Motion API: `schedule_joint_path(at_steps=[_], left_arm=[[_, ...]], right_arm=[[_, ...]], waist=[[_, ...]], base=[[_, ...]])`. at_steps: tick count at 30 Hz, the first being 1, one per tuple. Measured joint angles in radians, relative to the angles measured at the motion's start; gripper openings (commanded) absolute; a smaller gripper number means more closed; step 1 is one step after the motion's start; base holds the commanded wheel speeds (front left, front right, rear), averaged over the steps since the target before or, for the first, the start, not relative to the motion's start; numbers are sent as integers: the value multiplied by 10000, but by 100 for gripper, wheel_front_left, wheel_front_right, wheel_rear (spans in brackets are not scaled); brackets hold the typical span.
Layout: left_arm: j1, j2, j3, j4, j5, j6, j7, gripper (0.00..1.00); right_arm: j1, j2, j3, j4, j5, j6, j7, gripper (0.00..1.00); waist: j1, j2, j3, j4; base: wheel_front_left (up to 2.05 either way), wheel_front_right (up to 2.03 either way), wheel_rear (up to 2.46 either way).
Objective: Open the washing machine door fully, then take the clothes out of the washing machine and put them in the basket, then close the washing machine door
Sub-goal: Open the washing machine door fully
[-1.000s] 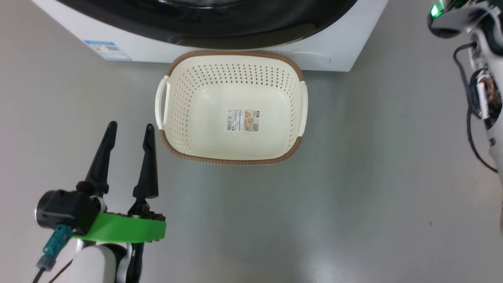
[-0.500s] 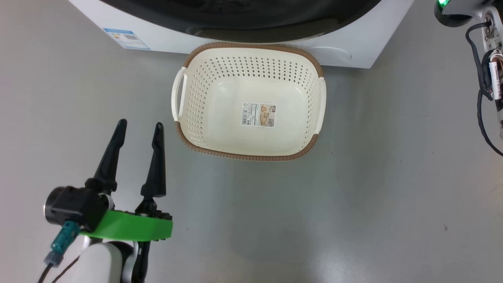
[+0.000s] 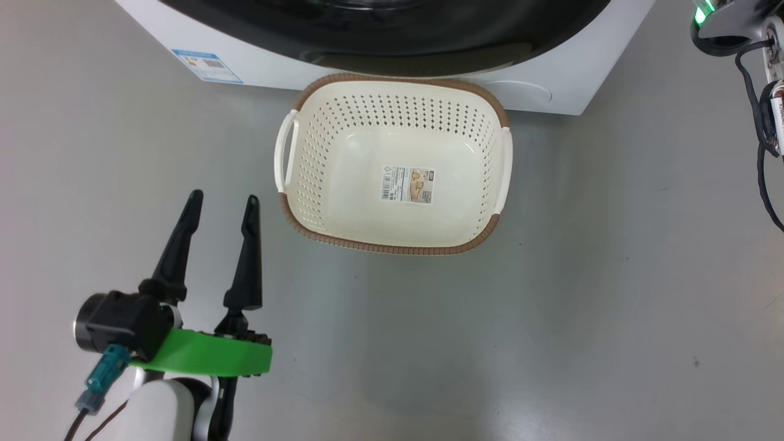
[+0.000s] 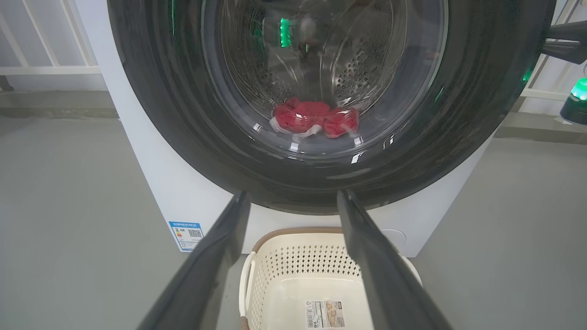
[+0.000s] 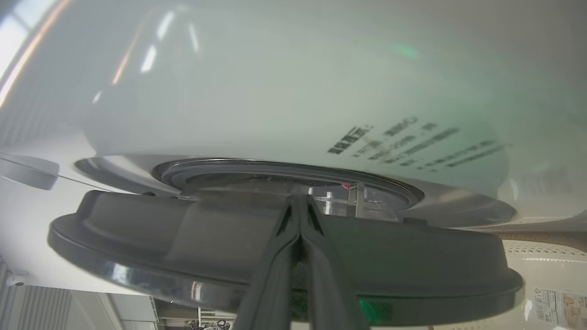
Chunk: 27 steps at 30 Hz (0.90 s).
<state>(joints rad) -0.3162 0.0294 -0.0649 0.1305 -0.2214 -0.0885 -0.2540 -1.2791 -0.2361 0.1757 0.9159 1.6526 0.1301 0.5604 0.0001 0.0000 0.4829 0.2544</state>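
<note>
Cream perforated plastic basket [image 3: 392, 250] sits by the glossy black round door [image 4: 151, 114]; left claw [image 3: 223, 197] gapes empty, right claw [image 5: 299, 201] is pinched shut.

Floor [image 3: 551, 318]: smooth, grey, seamless. Soft pale glare patches toward lower middle of head view. Small dark speck [image 3: 696, 361] at right. Left wrist view: white railing [image 4: 46, 69] with slanted bars at upper left, darker grey strip [image 4: 55, 112] below it at floor's far edge. Light even and diffuse, shadows faint.
</note>
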Motion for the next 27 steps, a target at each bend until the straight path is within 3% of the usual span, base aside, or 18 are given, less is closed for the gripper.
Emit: schedule_joint_path(at_steps=[13, 27], left_arm=[[17, -6, 54, 205, 15, 13, 0, 100], [206, -4, 343, 424, 19, 29, 0, 100]], right_arm=[[177, 150, 353, -2, -19, -63, 1083, 0], [812, 669, 807, 19, -362, -63, 1530, 0]], waist=[[-1, 0, -352, -247], [0, 0, -939, -579]], base=[[0, 0, 0], [0, 0, 0]])
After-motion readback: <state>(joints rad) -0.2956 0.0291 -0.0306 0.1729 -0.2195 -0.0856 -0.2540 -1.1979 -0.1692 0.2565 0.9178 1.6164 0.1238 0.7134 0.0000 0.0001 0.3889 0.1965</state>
